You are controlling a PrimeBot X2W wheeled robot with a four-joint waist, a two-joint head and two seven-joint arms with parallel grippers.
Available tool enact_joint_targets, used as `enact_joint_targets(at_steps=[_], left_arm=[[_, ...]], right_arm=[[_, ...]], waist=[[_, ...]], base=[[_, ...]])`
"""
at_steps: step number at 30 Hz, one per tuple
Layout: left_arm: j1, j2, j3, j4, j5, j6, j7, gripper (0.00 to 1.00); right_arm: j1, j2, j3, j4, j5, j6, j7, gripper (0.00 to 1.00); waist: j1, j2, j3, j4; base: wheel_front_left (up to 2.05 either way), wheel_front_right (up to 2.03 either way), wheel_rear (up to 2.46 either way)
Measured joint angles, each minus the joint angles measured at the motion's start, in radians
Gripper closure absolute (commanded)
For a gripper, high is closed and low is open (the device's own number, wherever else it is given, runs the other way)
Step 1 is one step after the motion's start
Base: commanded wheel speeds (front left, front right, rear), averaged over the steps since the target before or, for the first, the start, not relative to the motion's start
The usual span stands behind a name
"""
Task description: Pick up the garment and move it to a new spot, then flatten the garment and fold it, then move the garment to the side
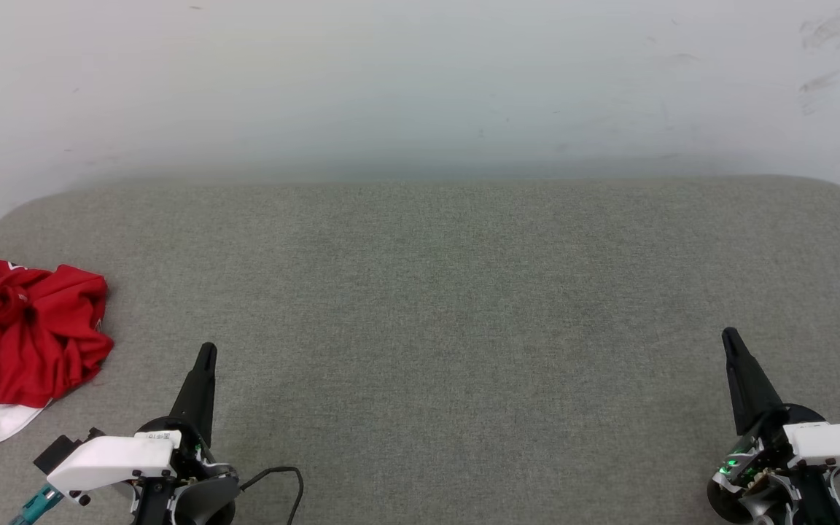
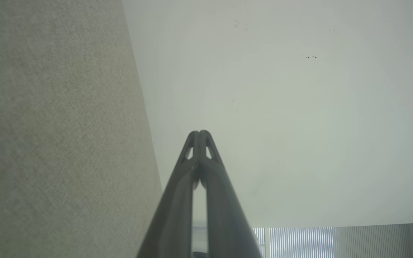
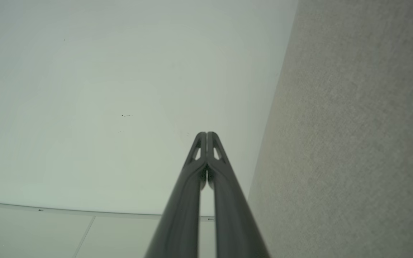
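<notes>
This looks like a robotics lab or test room, not a home. The wall (image 1: 420, 87) is bare, off-white and unpainted-looking, with dark scuff marks (image 1: 828, 29) in one upper corner. Against it stands one wide work surface (image 1: 464, 292), covered in plain grey woven cloth with rounded far corners. The robot's left arm (image 1: 110, 459) and right arm (image 1: 835, 441) reach over its near edge, white casings with screws on show, a loose black cable (image 1: 281, 477) and small green lights (image 1: 735, 461) among open wiring. Office-style vertical blinds (image 2: 299, 242) hang past the wall, and pale flat panels (image 3: 31, 233) with thin seams meet it elsewhere. A crumpled red shirt (image 1: 26, 335) is the one homely thing.
</notes>
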Motion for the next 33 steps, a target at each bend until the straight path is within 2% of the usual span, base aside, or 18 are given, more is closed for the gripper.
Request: enact_joint_targets(at_steps=[21, 22, 26, 33], left_arm=[[0.000, 0.000, 0.000, 0.000, 0.000, 0.000, 0.000, 1.00], [0.003, 0.000, -0.002, 0.007, 0.000, 0.000, 0.000, 0.00], [0.036, -0.002, -0.009, 0.036, 0.000, 0.000, -0.003, 0.00], [0.040, -0.003, -0.047, 0.002, -0.001, 0.000, -0.036, 0.00]], right_arm=[[0.000, 0.000, 0.000, 0.000, 0.000, 0.000, 0.000, 1.00], [0.004, 0.000, 0.000, 0.005, 0.000, 0.000, 0.000, 0.00], [0.039, 0.001, 0.002, 0.033, 0.000, 0.000, -0.002, 0.00], [0.045, 0.001, 0.029, -0.001, -0.010, 0.000, -0.034, 0.00]], waist=[[0.0000, 0.0000, 0.000, 0.000], [0.0000, 0.0000, 0.000, 0.000], [0.0000, 0.0000, 0.000, 0.000], [0.0000, 0.0000, 0.001, 0.000]], base=[[0.00, 0.00, 0.00], [0.00, 0.00, 0.00], [0.00, 0.00, 0.00], [0.00, 0.00, 0.00]])
